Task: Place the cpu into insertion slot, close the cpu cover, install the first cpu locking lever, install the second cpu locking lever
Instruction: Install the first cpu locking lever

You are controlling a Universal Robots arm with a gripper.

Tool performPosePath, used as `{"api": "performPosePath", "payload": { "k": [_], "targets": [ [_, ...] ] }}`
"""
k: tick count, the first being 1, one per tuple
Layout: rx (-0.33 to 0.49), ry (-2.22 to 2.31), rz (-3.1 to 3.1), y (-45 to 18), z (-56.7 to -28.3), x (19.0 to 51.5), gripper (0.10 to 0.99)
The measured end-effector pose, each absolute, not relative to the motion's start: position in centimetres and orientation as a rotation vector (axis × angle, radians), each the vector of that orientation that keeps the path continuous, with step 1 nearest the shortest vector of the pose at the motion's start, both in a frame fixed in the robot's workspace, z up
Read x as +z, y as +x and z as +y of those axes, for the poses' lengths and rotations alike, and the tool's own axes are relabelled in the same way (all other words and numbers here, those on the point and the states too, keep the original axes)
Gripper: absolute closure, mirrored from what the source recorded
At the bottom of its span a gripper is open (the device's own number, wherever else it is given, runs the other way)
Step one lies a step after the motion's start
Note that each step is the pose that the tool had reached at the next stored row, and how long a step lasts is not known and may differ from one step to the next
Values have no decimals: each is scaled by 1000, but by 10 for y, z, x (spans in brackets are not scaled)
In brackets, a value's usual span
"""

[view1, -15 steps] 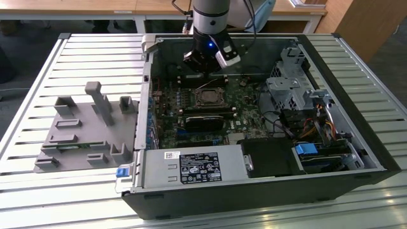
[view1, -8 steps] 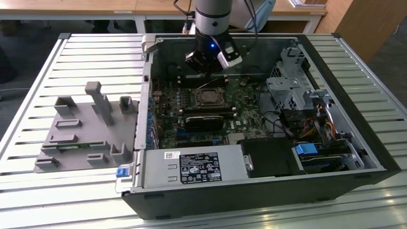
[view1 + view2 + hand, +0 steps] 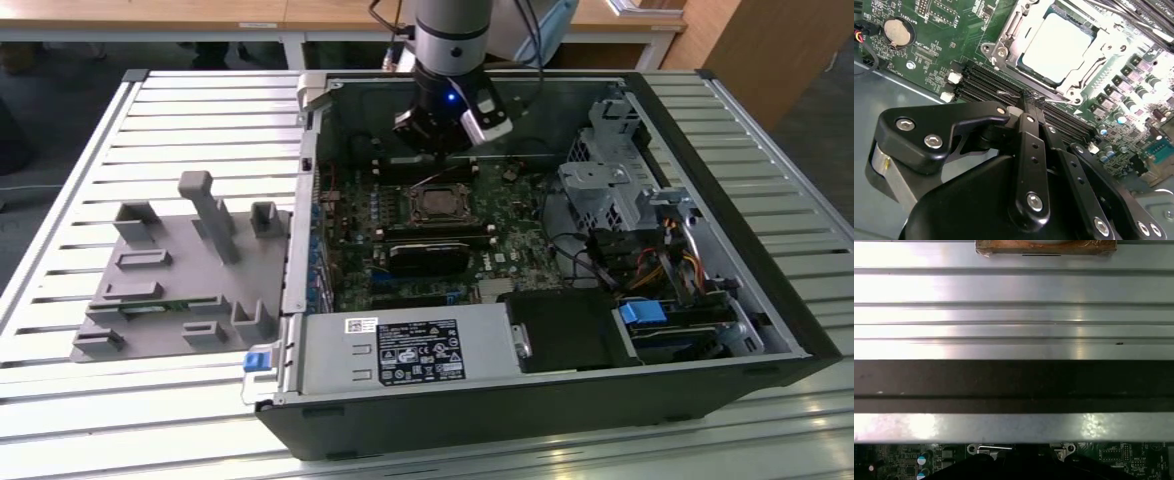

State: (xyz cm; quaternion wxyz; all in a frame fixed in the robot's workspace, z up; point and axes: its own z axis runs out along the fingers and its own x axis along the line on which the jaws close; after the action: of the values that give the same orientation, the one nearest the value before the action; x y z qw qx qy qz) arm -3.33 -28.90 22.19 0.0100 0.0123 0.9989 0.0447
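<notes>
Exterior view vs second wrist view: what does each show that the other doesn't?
Exterior view: grey fixture plate on the slatted table, and the power supply. Second wrist view: coin cell on the board. Both: gripper low over the motherboard, beside the cpu, which is framed by the cpu cover.

One cpu (image 3: 1056,45), one cpu cover (image 3: 1005,36), one coin battery (image 3: 898,31), one grey fixture (image 3: 174,285)

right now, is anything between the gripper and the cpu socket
Nothing visible does. In the second wrist view the black gripper hangs over the long black memory slots beside the silvery-bordered square socket, where the silvery square cpu lies under the thin metal frame cover.
</notes>
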Motion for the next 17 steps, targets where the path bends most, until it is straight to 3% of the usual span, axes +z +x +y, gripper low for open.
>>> {"api": "performPosePath", "payload": {
  "k": [17],
  "targets": [
    [139,43,3118,-16,-288,207,961]
  ]
}}
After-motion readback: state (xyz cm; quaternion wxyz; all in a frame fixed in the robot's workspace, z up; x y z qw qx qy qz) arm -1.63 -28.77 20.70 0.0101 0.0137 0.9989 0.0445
